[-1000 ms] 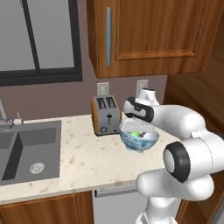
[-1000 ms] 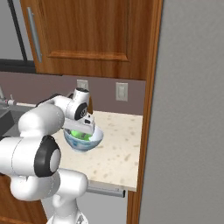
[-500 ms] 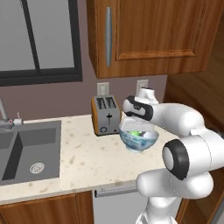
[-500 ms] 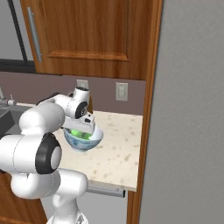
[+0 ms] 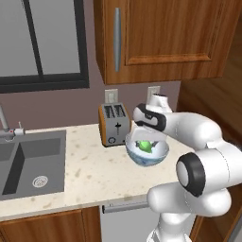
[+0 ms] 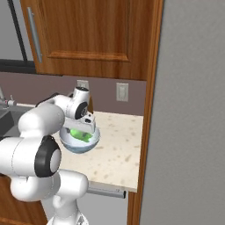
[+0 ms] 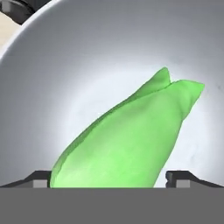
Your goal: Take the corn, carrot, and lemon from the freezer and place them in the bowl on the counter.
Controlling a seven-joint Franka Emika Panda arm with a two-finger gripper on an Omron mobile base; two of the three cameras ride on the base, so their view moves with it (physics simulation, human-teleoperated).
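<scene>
gripper (image 7: 107, 179): fingers spread wide at the bottom corners of the hand view, the left one right against the corn's edge, a gap only on the right | corn (image 7: 131, 135): lying in the white bowl (image 7: 65, 65), husk tips toward upper right | bowl (image 5: 147, 150): centre of left base view, on the counter (image 5: 90, 172), just right of the toaster (image 5: 114, 124)

Bright green corn (image 7: 127, 140), white blue-patterned bowl (image 5: 146, 158)
</scene>
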